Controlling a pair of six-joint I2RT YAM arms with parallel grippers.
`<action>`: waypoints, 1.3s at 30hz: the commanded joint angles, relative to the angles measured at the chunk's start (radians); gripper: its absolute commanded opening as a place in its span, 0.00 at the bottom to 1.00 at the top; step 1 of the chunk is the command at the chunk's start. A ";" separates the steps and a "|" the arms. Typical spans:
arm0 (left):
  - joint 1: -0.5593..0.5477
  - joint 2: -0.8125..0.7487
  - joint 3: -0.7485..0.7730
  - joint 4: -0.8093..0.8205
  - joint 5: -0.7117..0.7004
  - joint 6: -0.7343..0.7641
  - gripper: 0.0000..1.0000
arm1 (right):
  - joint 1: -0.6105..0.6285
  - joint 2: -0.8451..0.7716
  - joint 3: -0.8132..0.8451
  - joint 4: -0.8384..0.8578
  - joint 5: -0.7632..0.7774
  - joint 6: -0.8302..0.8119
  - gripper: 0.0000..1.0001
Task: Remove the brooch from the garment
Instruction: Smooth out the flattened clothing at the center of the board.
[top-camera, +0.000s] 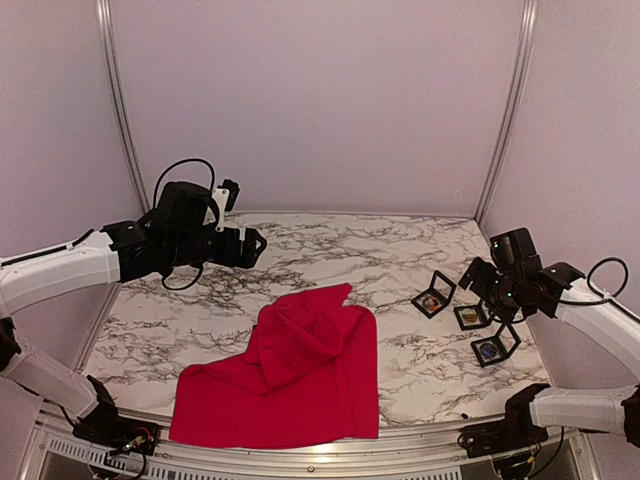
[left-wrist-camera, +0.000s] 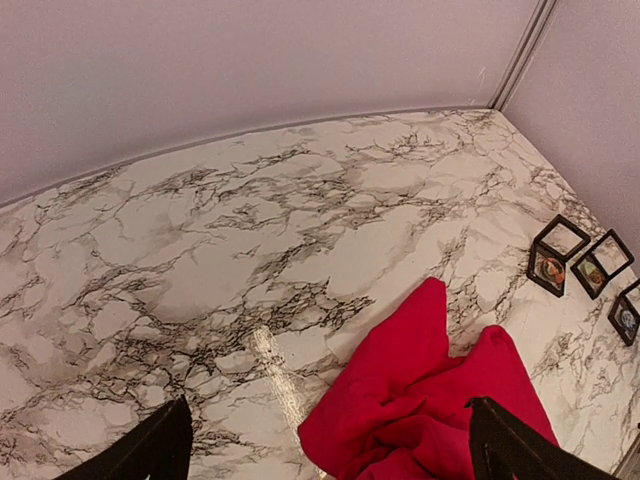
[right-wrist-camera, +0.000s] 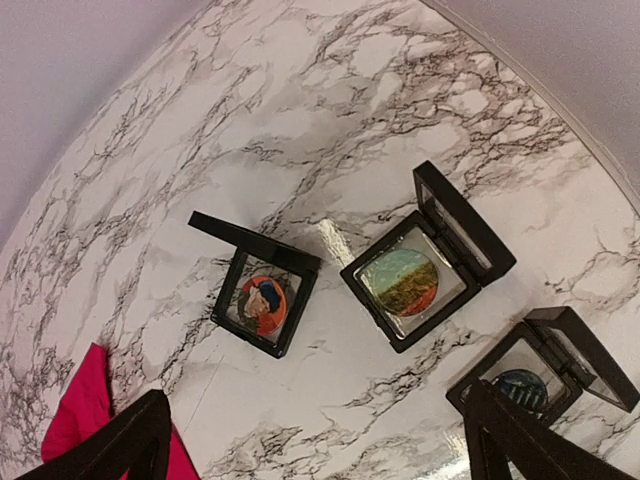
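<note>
The garment (top-camera: 300, 370) is a bright red T-shirt, crumpled on the marble table near its front edge; it also shows in the left wrist view (left-wrist-camera: 420, 400) and as a corner in the right wrist view (right-wrist-camera: 85, 410). No brooch shows on the garment. Three open black cases (top-camera: 434, 295) (top-camera: 471, 316) (top-camera: 494, 346) each hold a round picture badge (right-wrist-camera: 262, 300) (right-wrist-camera: 405, 280); whether one is the task's brooch I cannot tell. My left gripper (top-camera: 255, 243) (left-wrist-camera: 330, 455) hangs open and empty, high above the table's back left. My right gripper (top-camera: 503, 318) (right-wrist-camera: 320, 440) stands open and empty over the cases.
The marble table (top-camera: 350, 250) is walled by pale panels at the back and sides. The cases sit close to the right wall. Bare marble lies between the garment and the cases.
</note>
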 joint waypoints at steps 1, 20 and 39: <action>0.017 0.048 0.049 -0.069 -0.007 -0.042 0.99 | 0.091 0.025 0.093 0.016 0.151 -0.021 0.99; 0.047 0.284 0.104 -0.131 0.057 -0.127 0.99 | 0.400 0.392 0.276 0.310 0.053 -0.186 0.98; 0.047 0.435 0.119 -0.116 0.183 -0.183 0.79 | 0.414 0.707 0.309 0.543 -0.231 -0.315 0.98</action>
